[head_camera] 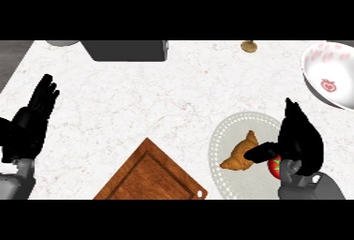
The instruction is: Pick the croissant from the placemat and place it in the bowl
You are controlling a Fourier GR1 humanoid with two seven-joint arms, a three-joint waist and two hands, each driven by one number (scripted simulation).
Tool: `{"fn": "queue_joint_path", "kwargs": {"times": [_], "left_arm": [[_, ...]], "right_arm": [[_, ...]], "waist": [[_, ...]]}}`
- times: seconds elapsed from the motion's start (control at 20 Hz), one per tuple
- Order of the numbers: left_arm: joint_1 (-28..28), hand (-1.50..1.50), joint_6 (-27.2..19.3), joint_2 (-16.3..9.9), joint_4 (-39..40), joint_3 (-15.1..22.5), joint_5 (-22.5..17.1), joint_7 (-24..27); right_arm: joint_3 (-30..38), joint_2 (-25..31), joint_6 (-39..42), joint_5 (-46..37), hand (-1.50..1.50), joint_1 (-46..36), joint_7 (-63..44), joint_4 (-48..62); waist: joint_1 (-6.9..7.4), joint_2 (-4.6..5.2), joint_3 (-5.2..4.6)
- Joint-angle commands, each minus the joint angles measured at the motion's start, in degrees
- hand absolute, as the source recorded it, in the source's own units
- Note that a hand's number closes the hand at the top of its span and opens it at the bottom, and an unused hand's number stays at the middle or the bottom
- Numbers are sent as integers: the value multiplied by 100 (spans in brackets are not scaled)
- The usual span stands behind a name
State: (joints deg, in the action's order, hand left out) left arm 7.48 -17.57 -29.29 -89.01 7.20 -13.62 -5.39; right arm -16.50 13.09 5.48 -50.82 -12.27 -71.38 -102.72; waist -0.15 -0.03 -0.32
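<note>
A golden-brown croissant (pixel 241 153) lies on a round pale-grey placemat (pixel 235 124) at the lower right of the counter. My right hand (pixel 298 140) is over the placemat's right side, fingers straight and pointing away, thumb reaching left and touching the croissant's right edge. The hand is open and holds nothing. A white bowl (pixel 332 75) with a red fruit print stands at the far right, beyond the hand. My left hand (pixel 31 119) rests open near the left edge, fingers up.
A red tomato (pixel 276 167) sits on the placemat, partly under my right hand. A wooden cutting board (pixel 149 176) lies at the lower middle. A dark grey box (pixel 128 50) and a small brown object (pixel 249 46) stand at the far edge.
</note>
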Motion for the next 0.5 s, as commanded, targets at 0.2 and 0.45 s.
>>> {"fn": "queue_joint_path", "kwargs": {"times": [0.2,0.45], "left_arm": [[105,0,-23,98,-24,83,84,-94],[2,0,-50,89,-69,32,98,-138]], "right_arm": [[446,-656,1470,575,-150,-155,-1383,614],[696,-925,1864,528,-150,-106,-1381,810]], "waist": [[15,6,13],[16,-23,10]]}}
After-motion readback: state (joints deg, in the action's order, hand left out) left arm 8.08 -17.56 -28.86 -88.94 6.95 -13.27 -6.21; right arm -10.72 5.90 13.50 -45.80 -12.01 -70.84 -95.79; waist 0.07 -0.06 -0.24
